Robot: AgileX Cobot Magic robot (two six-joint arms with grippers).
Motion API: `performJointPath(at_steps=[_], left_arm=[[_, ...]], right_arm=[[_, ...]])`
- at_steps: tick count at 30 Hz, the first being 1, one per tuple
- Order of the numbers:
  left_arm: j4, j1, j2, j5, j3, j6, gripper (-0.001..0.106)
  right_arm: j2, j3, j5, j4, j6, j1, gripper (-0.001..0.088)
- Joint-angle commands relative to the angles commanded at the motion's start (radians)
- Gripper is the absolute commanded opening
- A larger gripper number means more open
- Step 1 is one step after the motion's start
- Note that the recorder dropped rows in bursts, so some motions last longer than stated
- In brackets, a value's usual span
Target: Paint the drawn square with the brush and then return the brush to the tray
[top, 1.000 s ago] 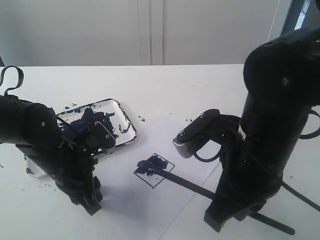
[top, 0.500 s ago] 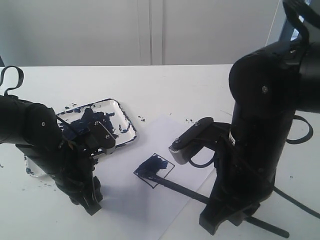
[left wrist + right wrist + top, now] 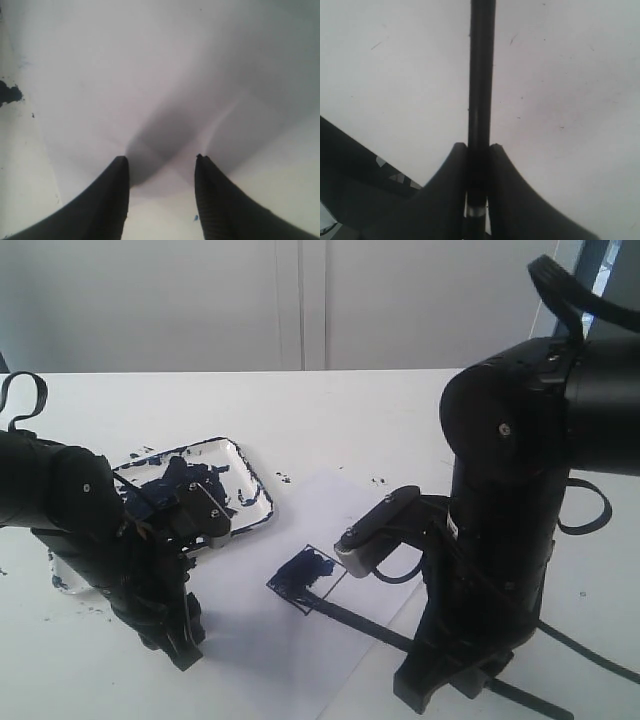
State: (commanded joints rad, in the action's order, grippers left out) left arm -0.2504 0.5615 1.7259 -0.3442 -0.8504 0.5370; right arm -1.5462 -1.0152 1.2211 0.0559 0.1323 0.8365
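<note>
Now | right tool [image 3: 477, 146] grips brush [image 3: 481, 75] | shaft crosses drawn square [image 3: 305, 578] edge

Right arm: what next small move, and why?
Probably sweep the brush tip across the bare part of the square on the right arm's side. The right gripper is clamped on the brush, the tip sits in the square, and blue covers only part of it.

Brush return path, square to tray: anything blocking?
Partly. In the exterior view the left arm covers the tray's left part. The tray's end nearest the drawn square is partly covered too, and nothing lies on the paper between it and the brush held by the right gripper.
</note>
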Motion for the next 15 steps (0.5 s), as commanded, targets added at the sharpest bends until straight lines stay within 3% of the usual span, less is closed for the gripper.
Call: performJointPath(at_steps=[7,15], left_arm=[[0.000,0.000,0.000,-0.002,0.000,0.000,0.048],[0.000,0.000,0.000,-0.004,0.000,0.000,0.048]], right_arm=[[-0.002,-0.023,0.000,-0.018,-0.007,0.000,0.0000],[-0.002,-0.024,0.000,-0.143,-0.064,0.000,0.0000]])
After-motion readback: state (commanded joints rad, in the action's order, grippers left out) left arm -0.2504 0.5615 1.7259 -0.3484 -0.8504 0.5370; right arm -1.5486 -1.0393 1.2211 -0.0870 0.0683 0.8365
